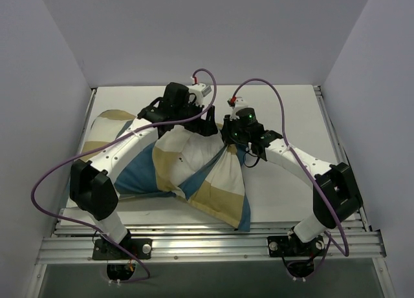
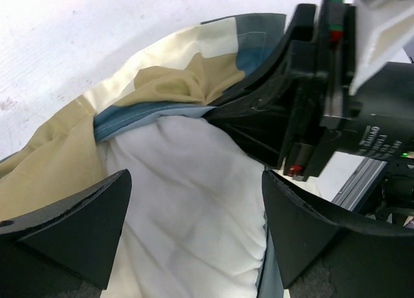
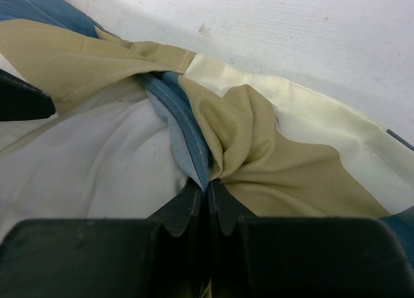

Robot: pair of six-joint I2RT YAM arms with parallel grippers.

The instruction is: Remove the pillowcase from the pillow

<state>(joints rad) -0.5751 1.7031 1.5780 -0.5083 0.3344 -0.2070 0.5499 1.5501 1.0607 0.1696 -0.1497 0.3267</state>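
The pillowcase [image 1: 223, 198], in blue, tan and cream blocks, lies bunched on the white table and still covers much of the pillow [image 1: 187, 152]. In the left wrist view the white pillow [image 2: 187, 207] bulges out of the pillowcase opening [image 2: 174, 85]. My left gripper [image 2: 197, 220] is open, its jaws straddling the bare pillow. My right gripper [image 3: 208, 185] is shut on the pillowcase's blue hem [image 3: 187, 127] at the opening, with tan fabric [image 3: 259, 149] gathered beside it. Both grippers meet at the middle of the table in the top view, the left gripper [image 1: 206, 127] beside the right gripper [image 1: 228, 138].
The white table [image 1: 291, 110] is walled by grey panels at left, right and back. An aluminium rail [image 1: 213, 236] runs along the near edge by the arm bases. Purple cables [image 1: 265, 85] loop above both wrists.
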